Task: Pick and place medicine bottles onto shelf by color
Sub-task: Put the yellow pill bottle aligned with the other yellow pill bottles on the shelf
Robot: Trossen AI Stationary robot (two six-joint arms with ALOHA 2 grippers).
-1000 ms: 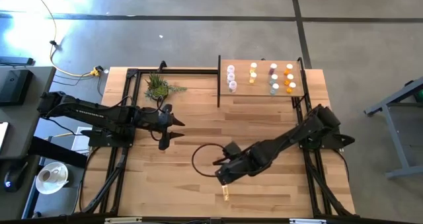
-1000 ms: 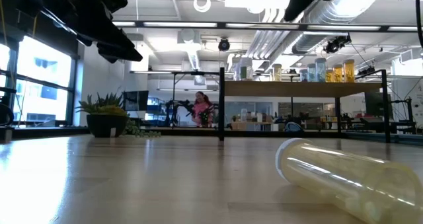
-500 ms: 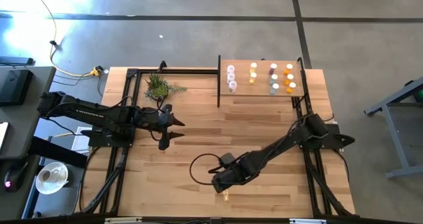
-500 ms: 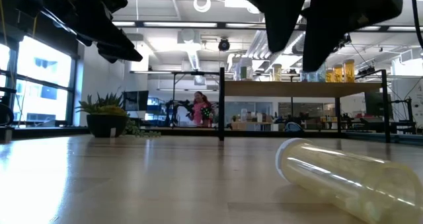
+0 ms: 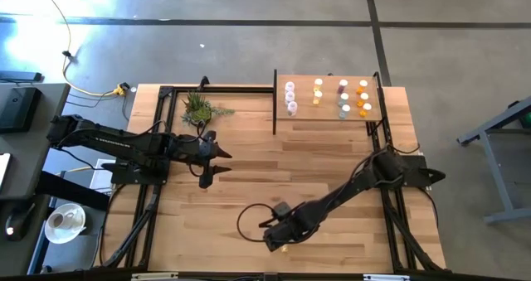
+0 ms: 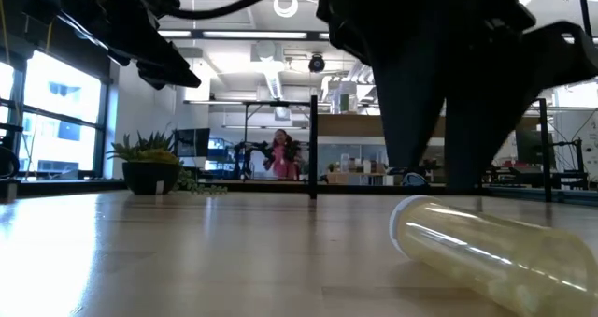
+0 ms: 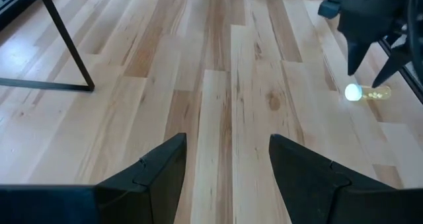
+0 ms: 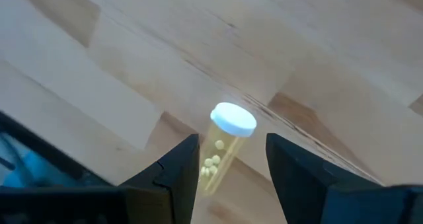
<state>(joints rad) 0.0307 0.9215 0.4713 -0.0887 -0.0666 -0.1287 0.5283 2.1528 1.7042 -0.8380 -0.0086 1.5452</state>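
Observation:
A yellow medicine bottle (image 8: 221, 141) with a white cap lies on its side on the wooden table near the front edge (image 5: 284, 249), also in the low view (image 6: 486, 247). My right gripper (image 8: 231, 178) hangs open just above it, pointing steeply down, one finger on either side and neither touching it (image 6: 447, 181). My left gripper (image 5: 217, 163) waits open over the table's left middle. Several capped bottles (image 5: 318, 92) stand in rows on the shelf (image 5: 328, 111) at the far right.
A small potted plant (image 5: 199, 109) stands at the far edge, left of the shelf. A black cable loop (image 5: 247, 216) hangs off my right arm beside the gripper. Bare planks lie between the two arms (image 7: 225, 85).
My right gripper has come down and toward the table's near edge, tipping more steeply downward, until its open fingers stand over the lying yellow bottle. The bottle has not moved.

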